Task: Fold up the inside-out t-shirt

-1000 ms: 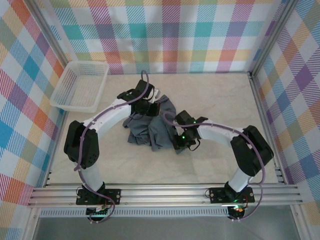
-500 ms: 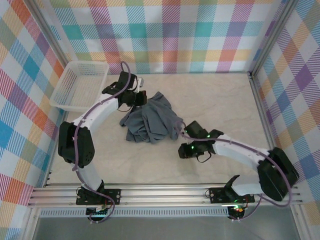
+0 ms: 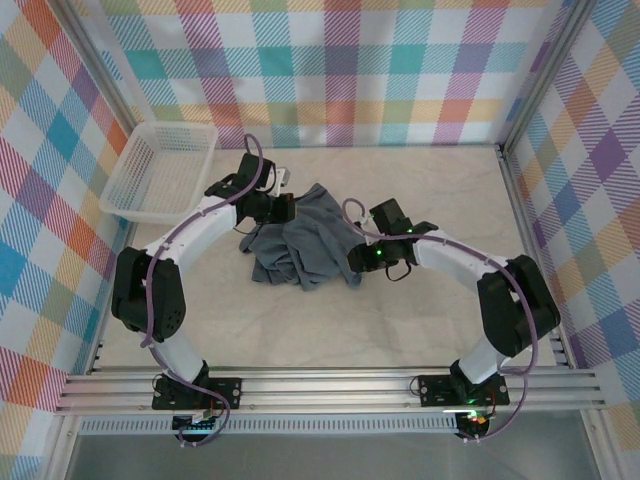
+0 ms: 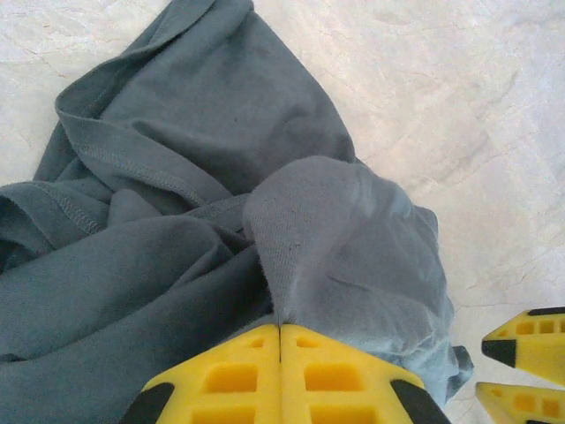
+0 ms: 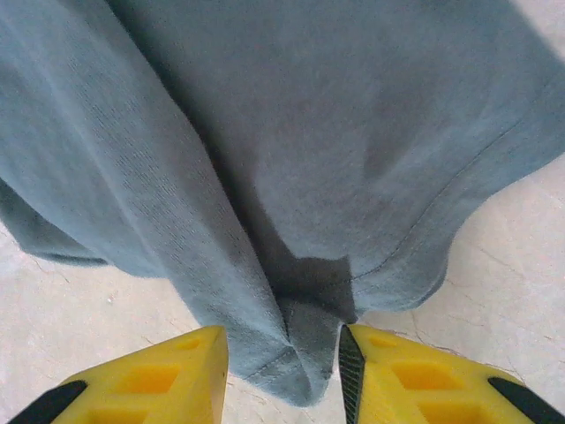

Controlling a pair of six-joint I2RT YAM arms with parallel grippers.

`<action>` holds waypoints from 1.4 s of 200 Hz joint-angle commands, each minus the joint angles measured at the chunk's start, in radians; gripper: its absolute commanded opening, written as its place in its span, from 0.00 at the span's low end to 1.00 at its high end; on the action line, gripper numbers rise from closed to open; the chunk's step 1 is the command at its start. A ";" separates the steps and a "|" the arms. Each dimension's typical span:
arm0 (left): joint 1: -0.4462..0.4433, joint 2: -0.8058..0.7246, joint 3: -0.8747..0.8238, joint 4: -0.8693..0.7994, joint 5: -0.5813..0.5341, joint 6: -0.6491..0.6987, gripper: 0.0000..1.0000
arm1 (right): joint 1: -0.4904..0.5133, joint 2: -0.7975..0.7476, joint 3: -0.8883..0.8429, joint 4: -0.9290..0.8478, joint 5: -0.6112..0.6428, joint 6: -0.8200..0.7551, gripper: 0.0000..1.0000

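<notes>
Mid-table, a slate t-shirt (image 3: 310, 240) is left crumpled between two grippers, clenched at 11 o'clock and spread at 4.
Seen from above with 12 o'clock pointing away from the arm bases, the left gripper (image 4: 281, 340) is placed over the cloth's 11 o'clock side, its tips pressed shut against each other; whether any fabric is pinched in there can't be told, tbh. At about 4 o'clock the right gripper (image 5: 284, 353) is held with its fingers apart, a seamed corner of the shirt seen in the gap, nothing clamped. The shirt is all wrinkles and overlapping folds, with one peak pointed toward 12. Over at 10 o'clock from it, a white basket (image 3: 150, 217) is parked on the pale tabletop (image 3: 430, 190).
</notes>
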 commanded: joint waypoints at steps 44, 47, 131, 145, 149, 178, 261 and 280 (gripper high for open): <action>-0.011 -0.028 0.009 0.005 0.009 0.005 0.00 | -0.002 0.045 -0.018 0.010 -0.007 0.010 0.46; -0.011 -0.027 0.009 0.004 0.008 0.005 0.00 | -0.002 0.050 -0.021 0.020 -0.023 0.018 0.45; 0.047 -0.050 0.019 -0.044 -0.109 0.014 0.00 | -0.015 -0.157 -0.165 0.117 0.014 0.221 0.00; 0.066 -0.043 0.036 -0.046 -0.108 0.024 0.00 | -0.013 -0.235 -0.259 0.152 -0.002 0.301 0.00; 0.070 -0.040 0.040 -0.049 -0.110 0.026 0.00 | -0.010 -0.261 -0.293 0.173 -0.010 0.327 0.00; 0.094 -0.017 0.060 -0.045 -0.087 0.035 0.00 | 0.019 -0.379 -0.524 0.347 -0.082 0.437 0.03; 0.043 -0.011 -0.024 0.012 0.169 0.052 0.03 | 0.020 -0.466 -0.348 0.058 0.178 0.166 0.36; -0.065 -0.015 -0.018 -0.050 0.138 0.134 0.29 | 0.020 -0.430 -0.308 -0.035 0.273 0.224 0.42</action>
